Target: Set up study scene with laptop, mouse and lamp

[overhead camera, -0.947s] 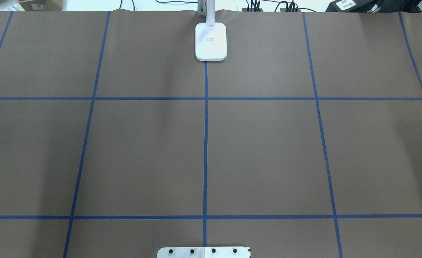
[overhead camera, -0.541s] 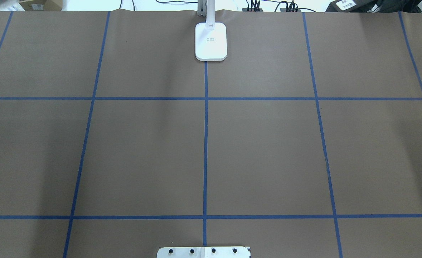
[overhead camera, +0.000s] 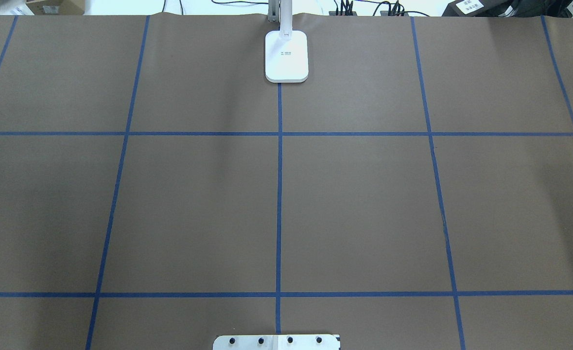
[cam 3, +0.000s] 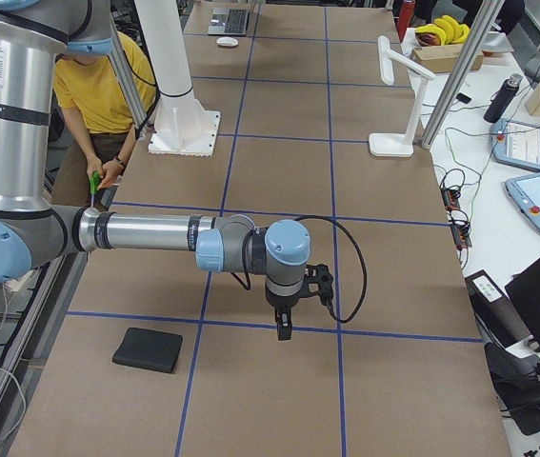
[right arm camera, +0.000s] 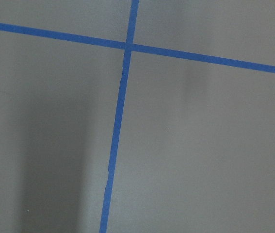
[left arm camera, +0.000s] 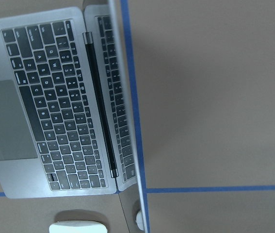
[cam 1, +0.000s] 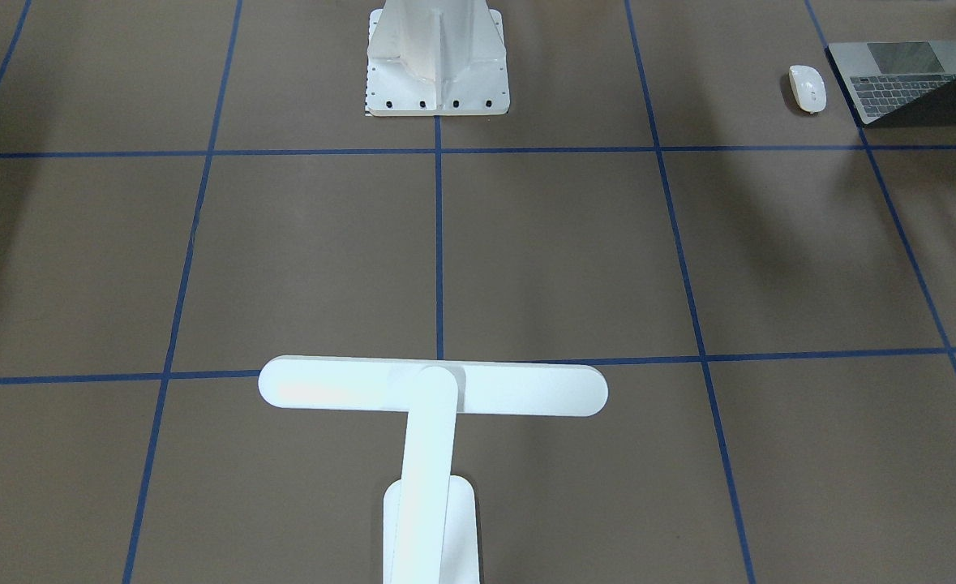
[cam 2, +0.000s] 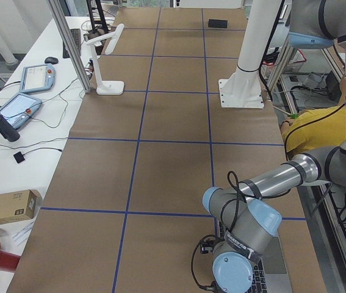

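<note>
The grey laptop [cam 1: 907, 81] lies open near the robot's base on its left side, and fills the left half of the left wrist view [left arm camera: 45, 107]. The white mouse [cam 1: 807, 88] rests just beside it, apart, and shows at the bottom edge of the left wrist view [left arm camera: 78, 227]. The white lamp [cam 1: 433, 388] stands at the far middle edge, its base [overhead camera: 286, 56] on the centre line. The left arm's wrist [cam 2: 234, 268] hovers over the laptop, its fingers out of frame. The right gripper [cam 3: 284, 326] points down over bare paper; I cannot tell if it is open or shut.
A white ribbed pedestal [cam 1: 437, 57] stands at the near middle edge. A flat black pad [cam 3: 148, 349] lies at the robot's right end. A person in yellow [cam 3: 93, 86] sits beside the pedestal. Tablets and cables [cam 3: 527, 171] lie past the far edge.
</note>
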`<state>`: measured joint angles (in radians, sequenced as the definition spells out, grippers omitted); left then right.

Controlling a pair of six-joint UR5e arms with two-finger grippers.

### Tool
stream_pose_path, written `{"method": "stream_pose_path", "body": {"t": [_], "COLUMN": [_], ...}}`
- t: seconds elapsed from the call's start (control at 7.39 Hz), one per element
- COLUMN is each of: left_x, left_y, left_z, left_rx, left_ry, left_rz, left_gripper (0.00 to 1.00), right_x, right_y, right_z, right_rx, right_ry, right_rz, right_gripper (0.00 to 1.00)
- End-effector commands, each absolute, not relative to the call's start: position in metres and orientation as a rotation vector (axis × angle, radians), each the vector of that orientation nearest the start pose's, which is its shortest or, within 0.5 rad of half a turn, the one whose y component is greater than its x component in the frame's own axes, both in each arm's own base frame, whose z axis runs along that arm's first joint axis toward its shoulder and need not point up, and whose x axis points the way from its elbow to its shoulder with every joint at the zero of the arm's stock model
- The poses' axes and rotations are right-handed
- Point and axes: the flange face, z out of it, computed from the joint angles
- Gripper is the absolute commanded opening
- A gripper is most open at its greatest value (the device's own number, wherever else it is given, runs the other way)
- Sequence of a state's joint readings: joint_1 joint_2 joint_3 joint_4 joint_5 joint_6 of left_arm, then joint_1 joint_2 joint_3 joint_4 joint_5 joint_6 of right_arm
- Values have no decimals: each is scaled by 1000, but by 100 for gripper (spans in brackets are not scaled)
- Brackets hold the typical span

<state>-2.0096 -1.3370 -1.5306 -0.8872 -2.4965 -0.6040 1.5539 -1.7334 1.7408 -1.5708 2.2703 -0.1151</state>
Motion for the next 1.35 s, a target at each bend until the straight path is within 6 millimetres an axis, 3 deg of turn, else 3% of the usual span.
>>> {"method": "stream_pose_path", "body": {"t": [0.0, 0.14, 0.41, 0.54, 0.81, 1.08, 1.22], "left_x": [-168, -167, -167, -167, -170, -179, -190], "left_y": [-231, -230, -229, -229, -236, -257, -281], "left_z": [809, 811, 811, 810, 801, 761, 737], "left_rx": [-1066, -1068, -1059, -1035, -1008, -956, -934], "left_ry": [835, 834, 839, 856, 863, 869, 873], "left_rz": [-1349, -1350, -1337, -1300, -1287, -1276, -1270], "left_gripper": [72, 62, 20, 17, 2, 0, 0], "right_x": [62, 62, 62, 62, 62, 62, 62], "right_y": [-425, -425, -425, -425, -425, -426, -426], "right_z": [654, 654, 654, 654, 654, 653, 654], "right_rx": [42, 42, 42, 42, 41, 44, 42], "right_ry": [-699, -697, -697, -699, -699, -699, -699], "right_rz": [-129, -129, -129, -129, -128, -127, -127], "right_gripper": [100, 100, 100, 100, 100, 100, 100]}}
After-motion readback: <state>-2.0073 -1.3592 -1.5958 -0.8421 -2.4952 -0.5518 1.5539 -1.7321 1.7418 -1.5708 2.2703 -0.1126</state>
